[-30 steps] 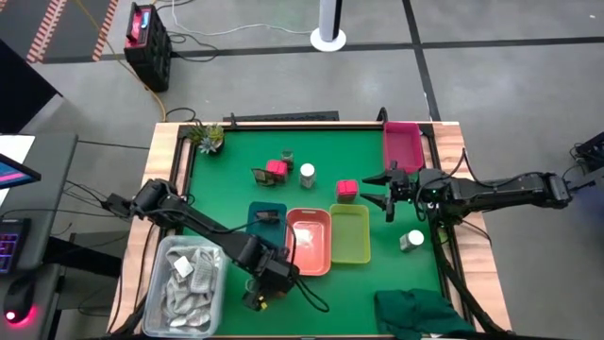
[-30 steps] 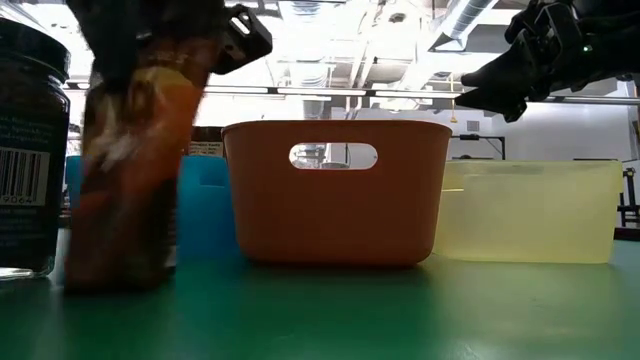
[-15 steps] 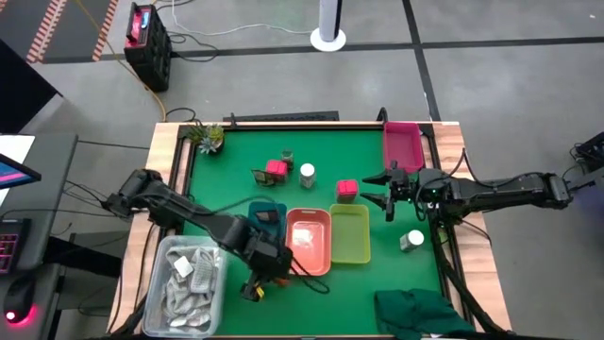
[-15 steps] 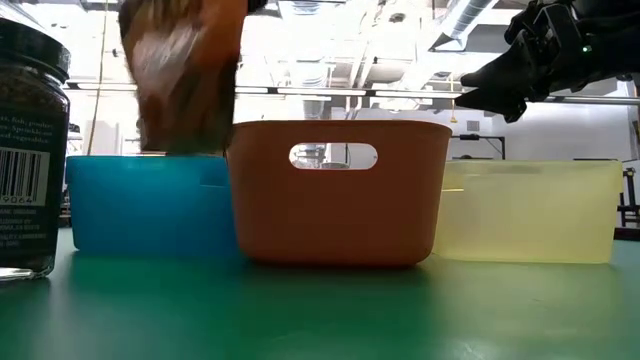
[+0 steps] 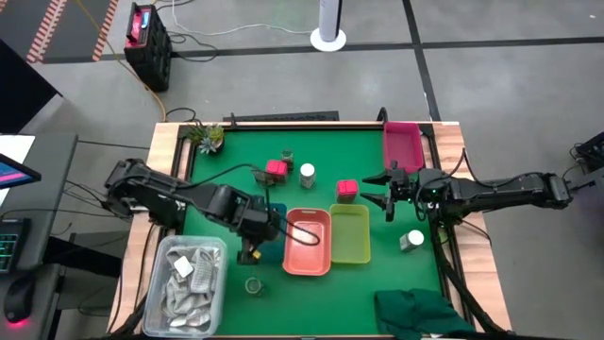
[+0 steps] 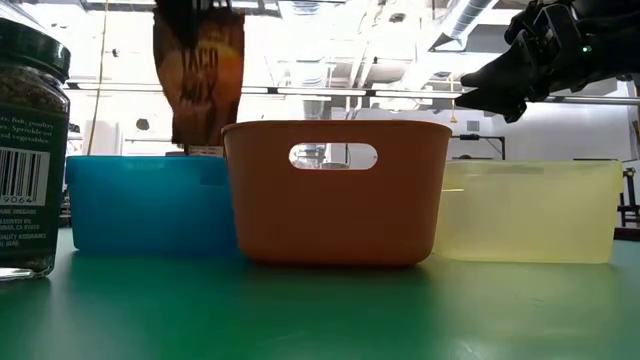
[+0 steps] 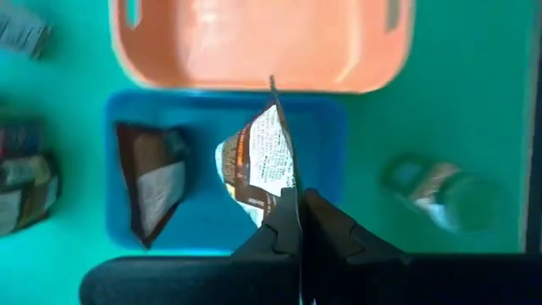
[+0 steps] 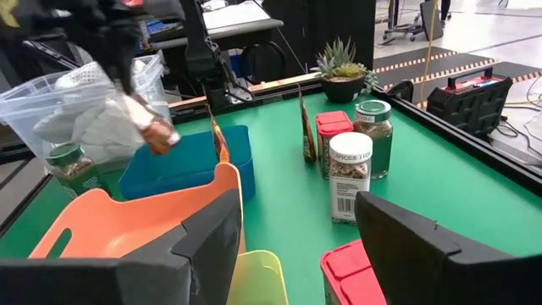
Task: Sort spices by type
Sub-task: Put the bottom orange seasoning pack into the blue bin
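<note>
The left tool (image 7: 301, 222) is pinching a dark brown-orange packet (image 7: 258, 165) by its top edge, dangling it over the blue tray (image 7: 326, 148), seemingly to join the matching packet (image 7: 152, 182) lying inside; the right tool (image 5: 385, 192), fingers spread and empty, is waiting beside a pink cube box (image 5: 346, 190); a green-lidded jar (image 6: 30, 150) is standing apart on the table (image 5: 236, 156).

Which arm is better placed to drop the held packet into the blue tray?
Left: its end effector grips the packet directly above the blue tray; the right end effector waits across the table.
</note>
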Controlling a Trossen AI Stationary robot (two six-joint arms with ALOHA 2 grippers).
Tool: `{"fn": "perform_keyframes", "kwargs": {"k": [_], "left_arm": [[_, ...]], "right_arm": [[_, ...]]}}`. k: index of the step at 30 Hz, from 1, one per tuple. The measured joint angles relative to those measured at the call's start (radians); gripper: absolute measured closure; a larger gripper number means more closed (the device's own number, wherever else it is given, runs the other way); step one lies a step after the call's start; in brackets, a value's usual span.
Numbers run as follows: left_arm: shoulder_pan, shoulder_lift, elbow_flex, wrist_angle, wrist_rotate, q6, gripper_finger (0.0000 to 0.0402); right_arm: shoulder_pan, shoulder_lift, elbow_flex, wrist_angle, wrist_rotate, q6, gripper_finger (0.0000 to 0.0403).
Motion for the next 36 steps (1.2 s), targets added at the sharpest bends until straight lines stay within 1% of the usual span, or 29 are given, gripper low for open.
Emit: {"fn": "perform_keyframes", "kwargs": {"k": [7,15,20,28,36], "left_arm": [[0.082,0.002,-0.102,0.020,0.000,0.009,0.0402],[0.154,0.001,-0.212,0.095,0.001,0.033,0.0401],[0.165,0.001,-0.245,0.135,0.016,0.052,0.0401],[0.163,0.001,-0.281,0.202,0.118,0.049,0.0402],[0.159,0.001,-0.300,0.226,0.131,0.043,0.0401]], "right_arm": [[0.000,0.000,0.000,0.000,0.000,0.000,0.0143],[0.000,0.000,0.000,0.000,0.000,-0.001,0.0143],[0.000,0.000,0.000,0.000,0.000,-0.001,0.0143],[0.000,0.000,0.000,0.000,0.000,-0.004,0.0143],[0.000,0.000,0.000,0.000,0.000,-0.004,0.0143]]}}
